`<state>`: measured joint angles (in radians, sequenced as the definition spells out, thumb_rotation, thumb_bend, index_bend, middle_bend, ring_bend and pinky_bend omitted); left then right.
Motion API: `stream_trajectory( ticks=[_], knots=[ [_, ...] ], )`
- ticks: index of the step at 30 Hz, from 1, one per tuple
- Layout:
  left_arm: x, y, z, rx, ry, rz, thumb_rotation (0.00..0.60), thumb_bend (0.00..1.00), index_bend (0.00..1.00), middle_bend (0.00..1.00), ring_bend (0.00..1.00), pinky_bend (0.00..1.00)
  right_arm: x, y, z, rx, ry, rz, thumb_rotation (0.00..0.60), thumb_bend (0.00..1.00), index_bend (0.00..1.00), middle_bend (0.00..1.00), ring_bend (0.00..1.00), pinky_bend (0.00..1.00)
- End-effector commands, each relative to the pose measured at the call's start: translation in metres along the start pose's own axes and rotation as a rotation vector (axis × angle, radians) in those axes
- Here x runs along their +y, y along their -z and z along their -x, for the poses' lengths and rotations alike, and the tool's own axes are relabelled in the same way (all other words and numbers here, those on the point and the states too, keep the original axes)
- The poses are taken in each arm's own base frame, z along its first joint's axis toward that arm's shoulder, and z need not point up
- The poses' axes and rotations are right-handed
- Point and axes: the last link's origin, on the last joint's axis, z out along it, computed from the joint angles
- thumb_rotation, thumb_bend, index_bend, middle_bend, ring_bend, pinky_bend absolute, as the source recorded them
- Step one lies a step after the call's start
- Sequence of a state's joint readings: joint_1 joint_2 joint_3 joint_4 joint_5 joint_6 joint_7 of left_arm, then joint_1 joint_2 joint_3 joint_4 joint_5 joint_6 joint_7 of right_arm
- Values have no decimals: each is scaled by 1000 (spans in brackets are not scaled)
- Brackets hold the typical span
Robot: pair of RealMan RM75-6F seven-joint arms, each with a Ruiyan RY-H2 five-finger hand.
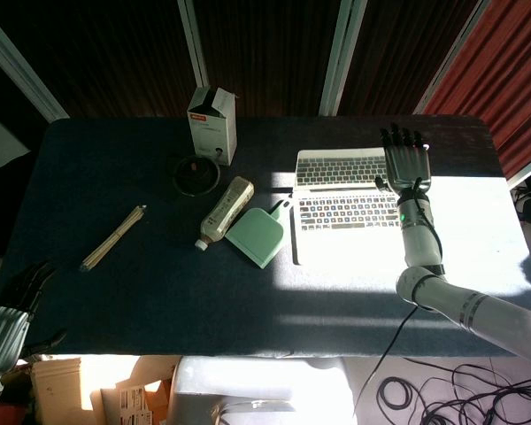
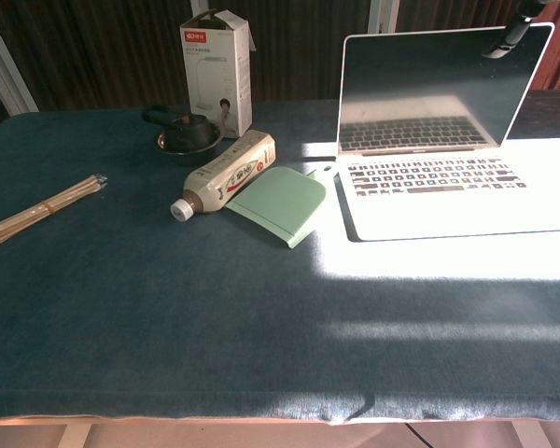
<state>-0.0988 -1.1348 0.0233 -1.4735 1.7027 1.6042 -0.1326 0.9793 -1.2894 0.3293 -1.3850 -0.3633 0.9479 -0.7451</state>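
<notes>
Laptop (image 1: 345,217) open, screen facing robot; right robot hand (image 1: 407,164) hovering near lid's top right corner.

The table (image 2: 168,308) wears matt, slightly fuzzy dark-blue cloth. The laptop (image 2: 448,201) has a smooth silvery shell and glossy black screen. At its 9 o'clock lie a matt green plastic dustpan (image 2: 280,205) and a glossy-labelled bottle (image 2: 229,173). The box (image 2: 215,65) is smooth cardboard; the sticks (image 2: 37,213) look like pale wood.
</notes>
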Motion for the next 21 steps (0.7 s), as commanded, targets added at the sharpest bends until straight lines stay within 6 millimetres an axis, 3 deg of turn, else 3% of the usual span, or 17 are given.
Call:
stream_trajectory(
  ticks=[1,16,21],
  knots=[
    [0,0,0,1,1,-2,600,22,0,28,7,142,1,0,2,-4,-7,-5,600,268,0,0,0,0],
    [-1,-5,3,-23,-13,-18,600,22,0,28,7,142,-15,-7,14,-40,-32,-36,600,268,23,0,0,0],
    [-1,-7,4,-32,-17,-20,600,22,0,28,7,142,-18,-12,14,-35,-22,-21,600,319,141,0,0,0]
  ],
)
